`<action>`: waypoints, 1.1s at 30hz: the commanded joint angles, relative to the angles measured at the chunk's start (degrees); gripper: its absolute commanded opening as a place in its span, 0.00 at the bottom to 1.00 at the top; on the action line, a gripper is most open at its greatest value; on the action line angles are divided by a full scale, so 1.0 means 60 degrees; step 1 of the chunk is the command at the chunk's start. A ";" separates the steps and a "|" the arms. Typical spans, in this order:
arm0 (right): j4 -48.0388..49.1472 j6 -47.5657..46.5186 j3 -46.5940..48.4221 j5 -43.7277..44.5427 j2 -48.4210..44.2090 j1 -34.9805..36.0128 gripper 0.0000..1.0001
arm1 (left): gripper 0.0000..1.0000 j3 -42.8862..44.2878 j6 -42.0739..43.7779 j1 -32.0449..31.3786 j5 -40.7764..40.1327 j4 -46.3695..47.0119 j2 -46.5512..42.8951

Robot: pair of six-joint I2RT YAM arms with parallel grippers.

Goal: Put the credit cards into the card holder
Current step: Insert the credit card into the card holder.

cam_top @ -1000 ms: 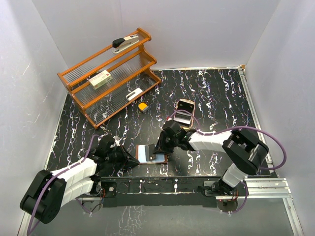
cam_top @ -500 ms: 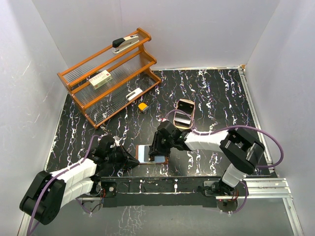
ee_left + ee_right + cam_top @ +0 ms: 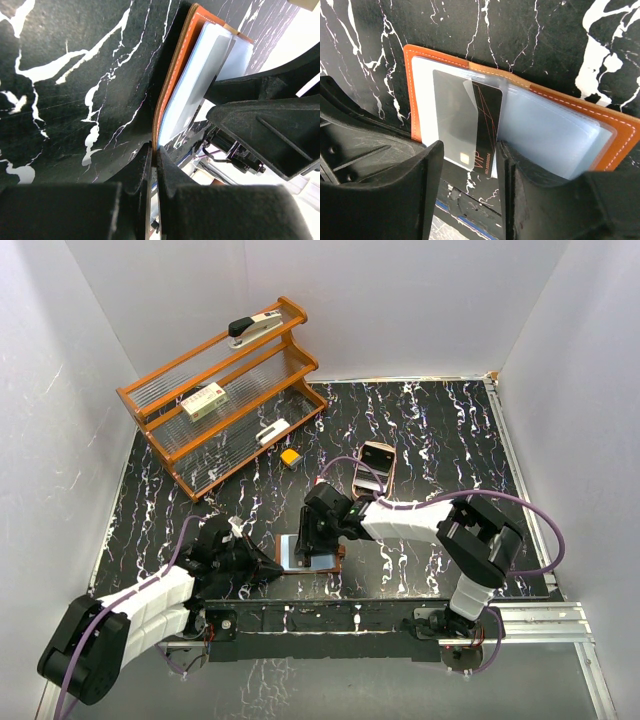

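Card: thin, stiff, likely slick; push free end.
Holder: soft leather, probably light.
Left claw: clamped on Holder edge.
Right claw: apart, astride Card.

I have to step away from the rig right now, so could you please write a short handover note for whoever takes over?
Left gripper: shut on the cover edge of the card holder, which lies open on the table.
Right gripper: open, one finger on either side of the dark card.
Done: that card is part-way into a clear pocket; its VIP end sticks out by the fold.
Left: push it fully in, then fetch what look like silvery cards from the tan tray behind.
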 commanded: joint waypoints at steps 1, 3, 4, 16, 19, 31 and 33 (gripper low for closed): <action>-0.1029 -0.0401 0.0591 0.0783 -0.0095 0.0057 0.47 | 0.00 -0.0012 0.0010 -0.0056 0.0226 -0.0204 -0.0151; -0.1064 -0.0434 0.0640 0.0772 -0.0143 0.0057 0.48 | 0.00 -0.0019 0.0002 -0.0054 0.0222 -0.0207 -0.0159; -0.1049 -0.0435 0.0657 0.0746 -0.0157 0.0057 0.49 | 0.00 -0.0025 -0.0002 -0.0054 0.0226 -0.0208 -0.0198; -0.0007 -0.0692 0.0986 -0.0138 0.0304 0.0180 0.35 | 0.00 0.0018 0.0034 -0.0046 0.0289 -0.0158 -0.0146; 0.0046 -0.0800 0.1155 -0.0174 0.0304 0.0265 0.32 | 0.00 0.0074 0.0071 -0.0053 0.0290 -0.0151 -0.0114; -0.1574 -0.1972 0.1932 0.0478 0.0675 0.0284 0.28 | 0.00 0.0208 0.0299 -0.0054 0.0317 -0.0364 -0.0168; -0.2102 -0.2148 0.2111 0.0869 0.0510 0.0256 0.33 | 0.00 0.0243 0.0359 -0.0054 0.0261 -0.0487 -0.0211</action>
